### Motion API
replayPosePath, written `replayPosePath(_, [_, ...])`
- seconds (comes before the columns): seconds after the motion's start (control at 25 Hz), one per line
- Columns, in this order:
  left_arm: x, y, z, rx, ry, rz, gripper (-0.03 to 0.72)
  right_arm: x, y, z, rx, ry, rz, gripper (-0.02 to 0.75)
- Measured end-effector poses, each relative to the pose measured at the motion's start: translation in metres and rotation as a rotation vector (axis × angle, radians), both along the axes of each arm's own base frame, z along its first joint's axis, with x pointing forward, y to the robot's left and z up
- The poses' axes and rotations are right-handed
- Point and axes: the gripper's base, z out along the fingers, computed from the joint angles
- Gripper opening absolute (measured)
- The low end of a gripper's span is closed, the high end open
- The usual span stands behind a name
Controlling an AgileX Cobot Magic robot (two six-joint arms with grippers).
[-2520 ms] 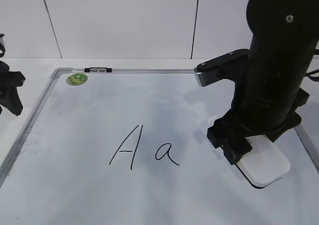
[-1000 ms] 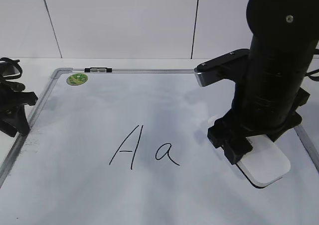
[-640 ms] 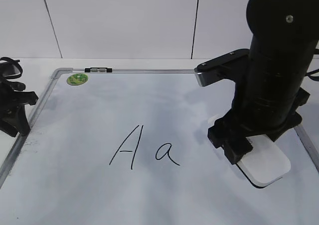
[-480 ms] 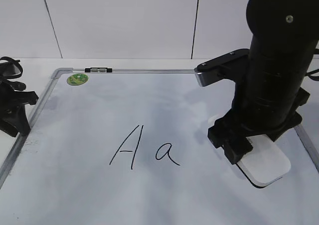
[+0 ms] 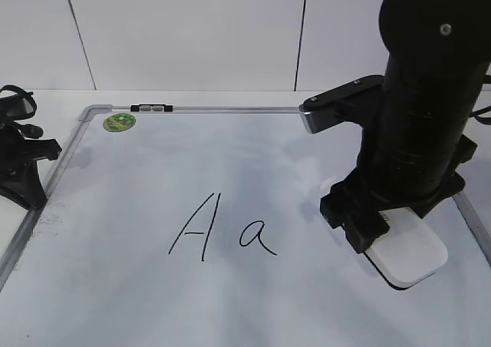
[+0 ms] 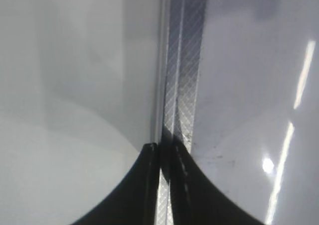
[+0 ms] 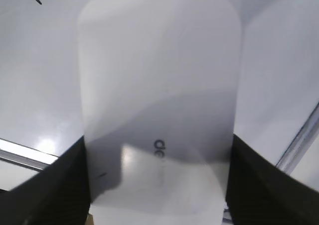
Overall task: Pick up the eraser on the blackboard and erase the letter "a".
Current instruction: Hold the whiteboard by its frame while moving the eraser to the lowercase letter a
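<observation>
The right end effector (image 7: 157, 185) was clamped on the eraser (image 5: 406, 251) at the lower right of the blackboard (image 5: 138, 301), and a careless sweep toward the letter "a" (image 5: 256, 236) at frame centre risked smudging the adjacent capital "A" (image 5: 197, 226).

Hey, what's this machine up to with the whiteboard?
The robot's right gripper has come down over a white eraser lying on the blackboard, its jaws set on either side of the eraser. The eraser sits flat on the board. To its left, a capital "A" and a small letter "a" are both intact, so no wiping has begun. The left gripper sits at the board's left edge frame, jaws closed and empty.
</observation>
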Motion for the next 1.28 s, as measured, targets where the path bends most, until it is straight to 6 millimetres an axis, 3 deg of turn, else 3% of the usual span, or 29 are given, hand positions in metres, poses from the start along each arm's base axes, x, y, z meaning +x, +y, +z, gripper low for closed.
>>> replayPosePath(0.84, [0.0,0.0,0.0,0.0,0.002,-0.001,0.032,0.004,0.002,-0.005,-0.015,0.007,0.023,0.566])
replayPosePath(1.28, [0.0,0.0,0.0,0.0,0.002,-0.001,0.032,0.021,0.034,-0.022,-0.033,0.03,0.089,0.566])
